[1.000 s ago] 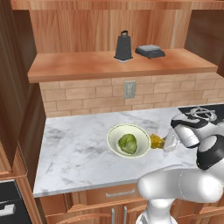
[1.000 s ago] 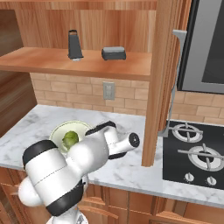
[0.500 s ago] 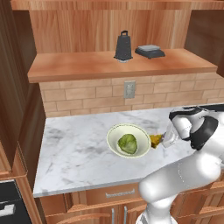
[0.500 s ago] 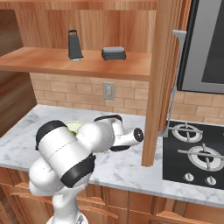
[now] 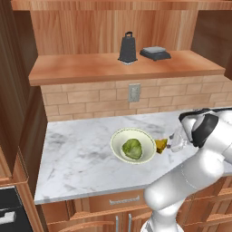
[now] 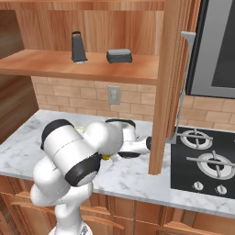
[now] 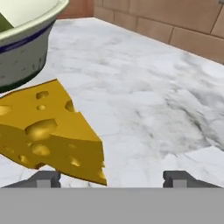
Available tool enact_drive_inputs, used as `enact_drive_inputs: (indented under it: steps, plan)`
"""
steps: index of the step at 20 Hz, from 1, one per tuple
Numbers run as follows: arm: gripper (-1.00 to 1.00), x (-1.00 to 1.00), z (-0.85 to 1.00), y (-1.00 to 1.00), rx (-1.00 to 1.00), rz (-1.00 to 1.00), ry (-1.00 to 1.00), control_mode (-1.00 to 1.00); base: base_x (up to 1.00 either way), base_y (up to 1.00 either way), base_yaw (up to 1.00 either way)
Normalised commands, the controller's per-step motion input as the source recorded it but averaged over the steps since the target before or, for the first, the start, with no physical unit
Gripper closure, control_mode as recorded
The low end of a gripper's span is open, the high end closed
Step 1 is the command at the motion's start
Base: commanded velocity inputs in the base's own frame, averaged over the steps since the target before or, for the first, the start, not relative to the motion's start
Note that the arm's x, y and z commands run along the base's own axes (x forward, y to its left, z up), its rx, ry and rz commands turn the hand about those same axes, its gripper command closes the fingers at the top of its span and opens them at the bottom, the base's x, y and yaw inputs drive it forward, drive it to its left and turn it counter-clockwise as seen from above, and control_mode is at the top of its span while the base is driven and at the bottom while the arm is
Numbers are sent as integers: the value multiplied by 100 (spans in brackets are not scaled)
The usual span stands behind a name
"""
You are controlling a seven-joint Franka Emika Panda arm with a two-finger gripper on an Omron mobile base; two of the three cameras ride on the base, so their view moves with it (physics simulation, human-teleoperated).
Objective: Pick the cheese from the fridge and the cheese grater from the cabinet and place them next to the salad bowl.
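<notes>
The cheese (image 7: 52, 131) lies on the marble counter (image 5: 77, 154) just beside the salad bowl (image 5: 118, 140) (lettuce head (image 5: 132, 148) inside). The gripper (image 7: 111, 178) sits low at the wedge, its 2 fingertips (image 7: 43, 178) spread wide, gripping nothing. The cheese grater (image 5: 128, 47) stands on the cabinet shelf (image 5: 90, 68).
</notes>
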Motion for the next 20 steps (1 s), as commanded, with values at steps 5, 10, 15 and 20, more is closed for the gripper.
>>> enact_drive_inputs:
  steps: [5, 10, 15, 20]
  plan:
    - [-100, -12, 12, 1, 0, 0, -15, -100, 0, 0, 0]
    - [-100, -8, 38, 6, 0, -5, -9, -100, 0, 0, 0]
    - [-100, -18, 70, 2, 1, -13, -1, -100, 0, 0, 0]
    - [-100, -18, 69, 0, 4, -10, 9, -100, 0, 0, 0]
